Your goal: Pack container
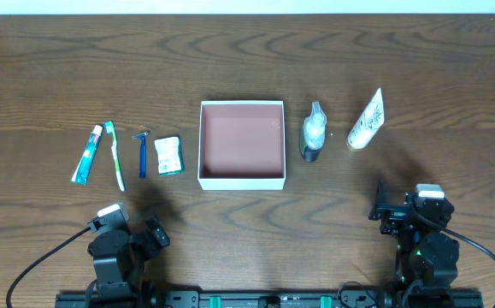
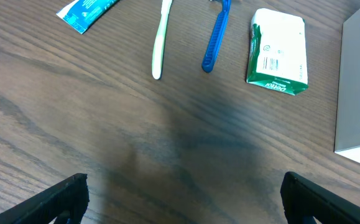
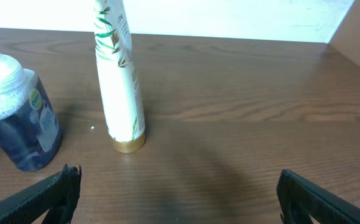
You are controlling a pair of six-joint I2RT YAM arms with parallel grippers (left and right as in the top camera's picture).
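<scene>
The container (image 1: 203,145), a square white-walled box with a reddish-brown inside, sits open and empty at the table's middle; its grey wall shows in the left wrist view (image 2: 357,87). Left of it lie a toothpaste tube (image 1: 85,154), a toothbrush (image 1: 115,155), a blue razor (image 1: 142,153) and a green-white packet (image 1: 169,155). Right of it stand a dark blue bottle (image 1: 313,133) and a white tube (image 1: 366,120). My left gripper (image 1: 132,231) is open and empty near the front edge, short of the razor (image 2: 216,34) and packet (image 2: 278,51). My right gripper (image 1: 401,210) is open and empty, short of the bottle (image 3: 18,109) and white tube (image 3: 119,74).
The toothpaste (image 2: 85,12) and toothbrush (image 2: 160,38) lie at the top of the left wrist view. Black cables run from both grippers outward to the front edge. Bare wood lies between each gripper and the items.
</scene>
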